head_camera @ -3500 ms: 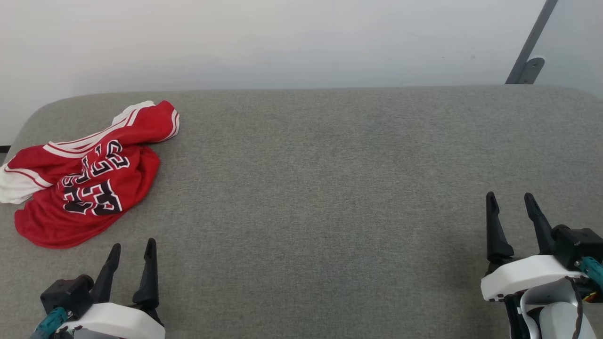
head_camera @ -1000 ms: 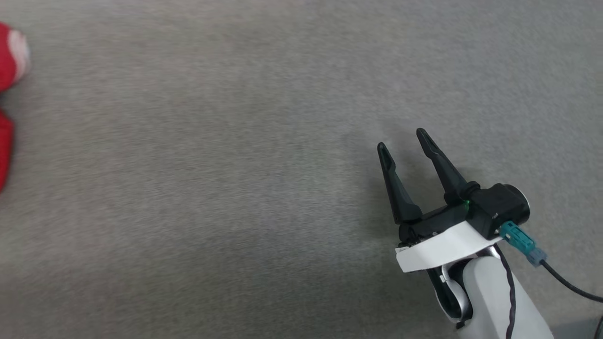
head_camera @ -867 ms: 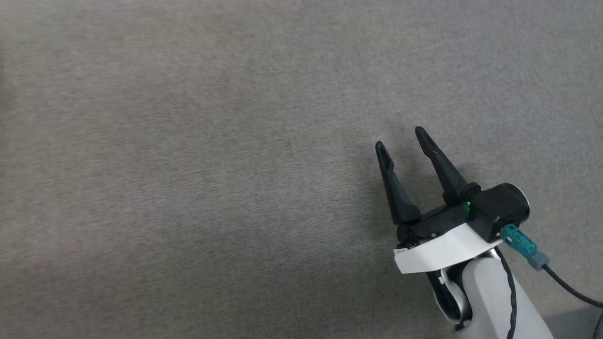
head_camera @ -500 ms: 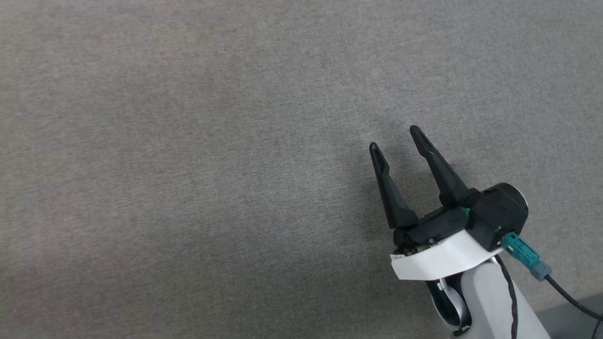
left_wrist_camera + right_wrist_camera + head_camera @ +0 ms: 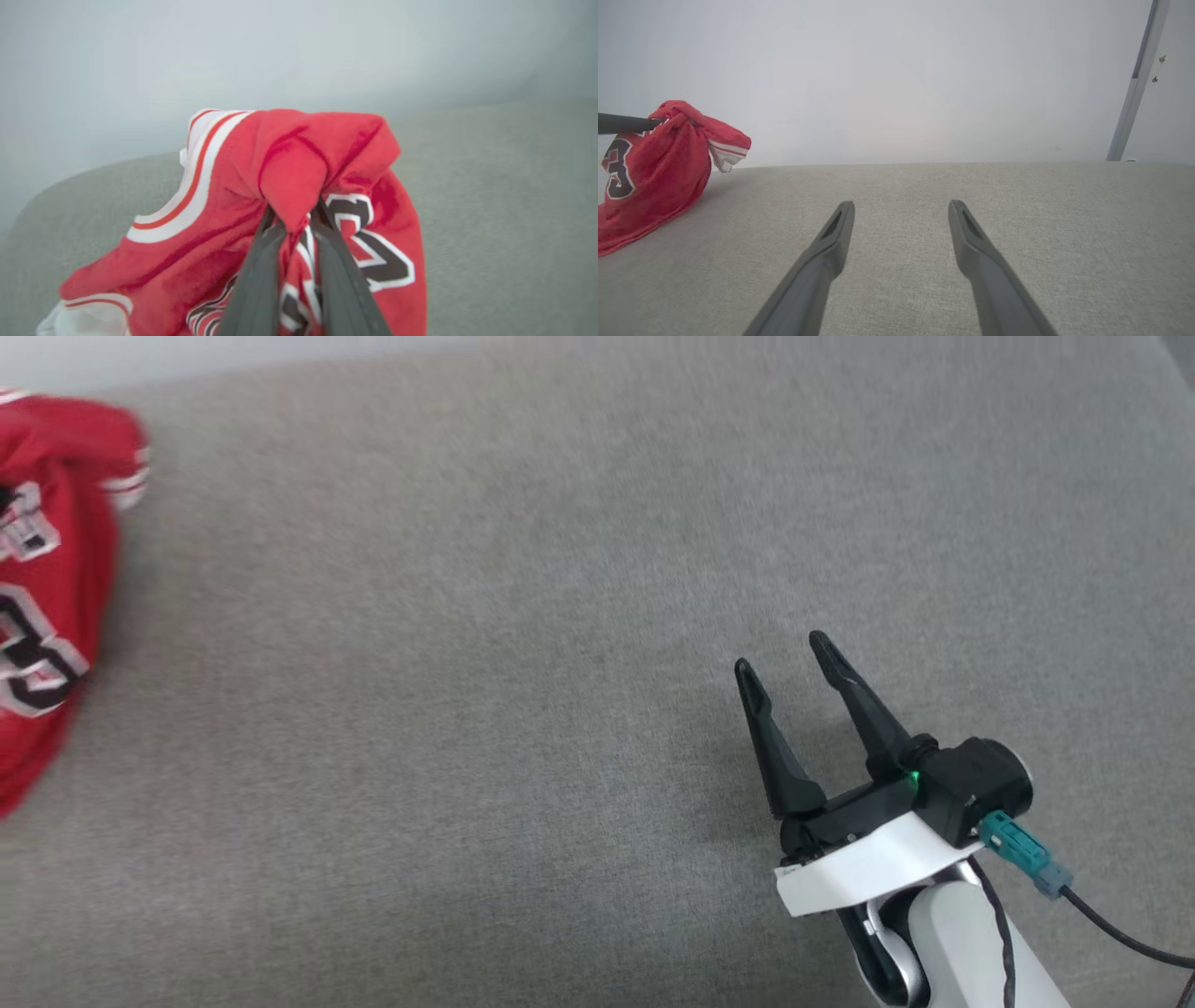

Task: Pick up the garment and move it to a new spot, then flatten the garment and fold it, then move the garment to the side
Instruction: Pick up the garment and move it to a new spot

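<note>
Left gripper [image 5: 294, 211]: fingers nearly together, pinching a raised fold of the red jersey [image 5: 219, 200]. White-and-red trim lies left of the pinch, black white-outlined numerals right of it.

Head view: jersey [image 5: 47, 579] is at the far left edge of the grey upholstered surface [image 5: 467, 728], blurred.

Right wrist view adds the profile: the jersey hangs bunched from its pinched top, long axis slanting down-left, lower edge on the upholstery.

Right gripper [image 5: 781, 655], well apart to the right: fingers spread wide, holding nothing.
</note>
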Robot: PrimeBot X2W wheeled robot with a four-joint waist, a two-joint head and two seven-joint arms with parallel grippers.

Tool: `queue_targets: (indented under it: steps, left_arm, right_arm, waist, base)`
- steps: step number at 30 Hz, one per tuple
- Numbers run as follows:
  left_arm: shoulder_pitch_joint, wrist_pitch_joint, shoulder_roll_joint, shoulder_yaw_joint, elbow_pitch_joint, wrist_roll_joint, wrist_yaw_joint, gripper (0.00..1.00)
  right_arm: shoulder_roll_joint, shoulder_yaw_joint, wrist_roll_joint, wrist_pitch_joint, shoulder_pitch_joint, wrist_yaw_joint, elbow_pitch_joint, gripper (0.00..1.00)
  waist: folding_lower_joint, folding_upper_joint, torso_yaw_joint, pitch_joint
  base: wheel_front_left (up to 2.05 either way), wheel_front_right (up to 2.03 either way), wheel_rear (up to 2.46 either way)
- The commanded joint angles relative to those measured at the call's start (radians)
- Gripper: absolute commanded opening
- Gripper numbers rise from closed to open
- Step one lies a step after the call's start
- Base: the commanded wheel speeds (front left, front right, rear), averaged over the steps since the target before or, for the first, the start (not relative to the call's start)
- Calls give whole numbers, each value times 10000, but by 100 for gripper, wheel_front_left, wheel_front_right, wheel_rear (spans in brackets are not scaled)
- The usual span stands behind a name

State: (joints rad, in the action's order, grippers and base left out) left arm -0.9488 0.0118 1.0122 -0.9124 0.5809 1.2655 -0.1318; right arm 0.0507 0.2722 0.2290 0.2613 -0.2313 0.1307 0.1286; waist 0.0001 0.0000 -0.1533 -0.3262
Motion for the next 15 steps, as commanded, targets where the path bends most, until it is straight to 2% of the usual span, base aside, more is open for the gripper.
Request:
queue_targets:
  steps: [1, 5, 9, 11, 15]
  left_arm:
    - [-208, -30, -24, -73, -310, 221, 21, 0]
    - [-603, 146, -79, -513, -1962, 452, 21, 0]
    - [-975, 593, -395, -1011, -3637, 720, 21, 0]
    - [-1189, 878, -655, -1290, -4372, 819, 21, 0]
    - [-1393, 1459, -1560, -1845, -5428, 1132, 21, 0]
  right_arm:
    - [8, 18, 94, 53, 148, 1, 12, 100]
    - [10, -58, 314, 53, 230, 1, -35, 100]
    - [8, -166, 623, 53, 349, 1, -148, 100]
    - [8, -199, 767, 55, 353, 1, -211, 100]
    - [5, -192, 1135, 55, 348, 1, -358, 100]
  waist:
    - [-1, 0, 158, 390]
    - [-1, 0, -18, 568]
    - [-1, 0, -364, 514]
    - [-1, 0, -594, 416]
    - [-1, 0, -1155, 108]
  base:
    - [0, 0, 0]
    - [0, 0, 0]
    - [0, 0, 0]
    - [0, 0, 0]
    - [0, 0, 0]
